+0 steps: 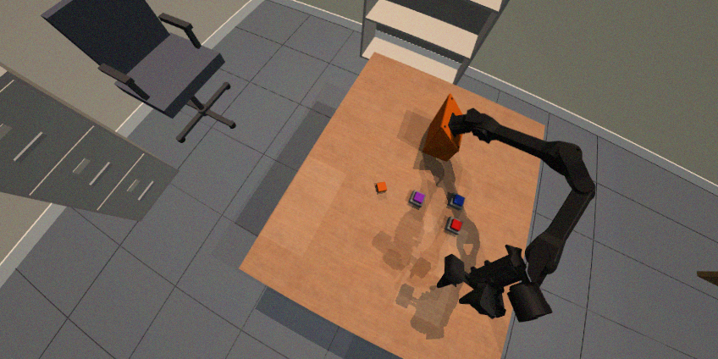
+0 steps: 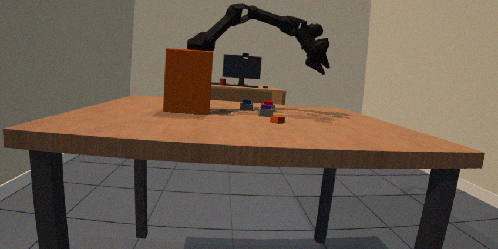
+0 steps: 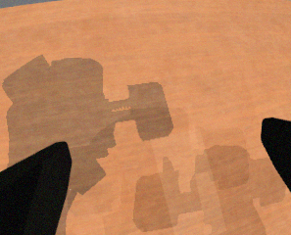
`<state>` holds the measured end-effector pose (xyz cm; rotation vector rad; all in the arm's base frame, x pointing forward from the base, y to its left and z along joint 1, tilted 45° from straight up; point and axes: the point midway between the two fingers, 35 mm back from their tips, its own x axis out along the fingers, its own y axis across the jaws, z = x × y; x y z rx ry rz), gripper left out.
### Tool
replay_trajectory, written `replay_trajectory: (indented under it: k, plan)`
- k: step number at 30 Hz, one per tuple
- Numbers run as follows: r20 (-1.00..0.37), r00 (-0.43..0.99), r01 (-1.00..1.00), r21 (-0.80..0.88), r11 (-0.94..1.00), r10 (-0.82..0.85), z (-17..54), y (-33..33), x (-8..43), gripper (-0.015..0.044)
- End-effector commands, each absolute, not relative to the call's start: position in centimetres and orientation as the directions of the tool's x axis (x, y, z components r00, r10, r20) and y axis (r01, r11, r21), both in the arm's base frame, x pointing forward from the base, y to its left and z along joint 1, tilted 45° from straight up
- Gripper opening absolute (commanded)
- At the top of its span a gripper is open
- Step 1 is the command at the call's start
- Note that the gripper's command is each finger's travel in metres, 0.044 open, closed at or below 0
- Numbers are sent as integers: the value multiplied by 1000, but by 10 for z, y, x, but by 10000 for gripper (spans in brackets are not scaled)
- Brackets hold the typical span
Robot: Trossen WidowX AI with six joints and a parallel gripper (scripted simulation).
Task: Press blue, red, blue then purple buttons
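Observation:
The blue button (image 1: 458, 200) (image 2: 246, 101) stands on a grey base, nearest the arm's mount of the three. The red button (image 1: 455, 224) (image 2: 268, 102) is beside it, partly behind the purple one in the exterior view. The purple button (image 1: 419, 197) (image 2: 265, 106) stands apart from both. All three caps look raised. My gripper (image 1: 451, 293) (image 2: 326, 70) (image 3: 167, 141) is open and empty, high above the table and off to the red button's side, touching nothing. No button shows in the wrist view, only table and shadows.
A small orange block (image 1: 382, 186) (image 2: 277, 119) lies near the purple button. The arm is mounted on a tall orange stand (image 1: 441, 140) (image 2: 188, 82) on the wooden table (image 1: 352, 103) (image 2: 209, 133) (image 3: 209, 39). Arm shadows fall around the buttons.

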<state>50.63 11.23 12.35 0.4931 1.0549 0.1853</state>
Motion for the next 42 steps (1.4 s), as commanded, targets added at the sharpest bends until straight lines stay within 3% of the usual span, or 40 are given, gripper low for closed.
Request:
replay_trajectory:
  k: [1, 10, 20, 29, 42]
  plan:
    - [-788, 484, 83, 473, 877, 380, 123, 112, 504, 400]
    - [-827, 197, -27, 532, 846, 526, 103, 112, 373, 400]
    - [-719, -69, -24, 694, 720, 691, 90, 114, 213, 400]
    - [-708, -82, -20, 705, 709, 702, 89, 114, 203, 400]
    - [-705, -83, -20, 708, 706, 704, 46, 158, 197, 59]
